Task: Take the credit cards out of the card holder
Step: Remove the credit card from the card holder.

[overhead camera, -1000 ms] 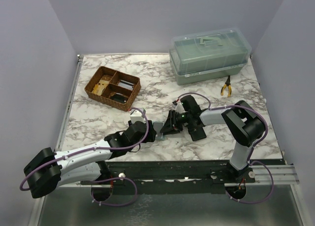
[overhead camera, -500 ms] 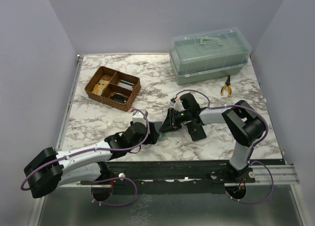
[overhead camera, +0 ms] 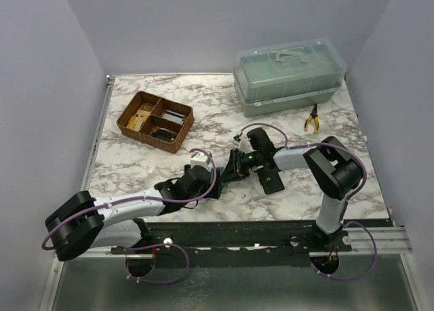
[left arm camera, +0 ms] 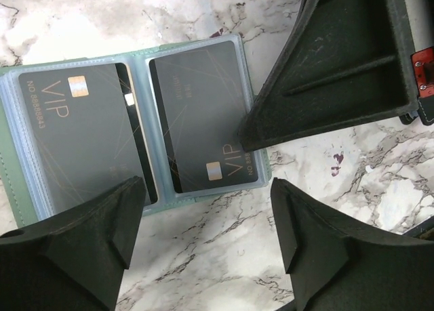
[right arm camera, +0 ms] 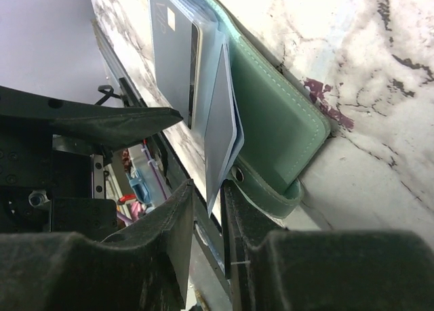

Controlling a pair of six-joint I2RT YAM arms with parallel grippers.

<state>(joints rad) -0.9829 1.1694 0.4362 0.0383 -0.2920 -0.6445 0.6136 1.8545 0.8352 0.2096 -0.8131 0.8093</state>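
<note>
Plainly the step in hand is drawing a card out of its sleeve. The card holder [right arm camera: 271, 128] lies open and flat on the marble worktop [left arm camera: 203, 263], near the front edge between the two arms. The right hand [right arm camera: 207, 189] has its fingers close together, pinched on the free edge of a pale leaf [right arm camera: 220, 114] lifted off the holder. Whether that leaf is a bare card or a clear sleeve with a card inside, I cannot tell. The left hand [left arm camera: 207, 192] hovers just over the holder's near edge, fingers wide apart with nothing between them. To do this well, I judge the left should press down on the green cover so the holder cannot ride up. The right should then pull along the sleeve's mouth, since a pinch on sleeve and card together would only drag the whole wallet. The left wrist view alone shows two dark credit cards [left arm camera: 81, 135] marked VIP seated in the sleeves, and a right finger [left arm camera: 325, 74] touching the right page's edge. Only the right wrist view shows the leaf raised. From above, the hands mostly hide the holder.
</note>
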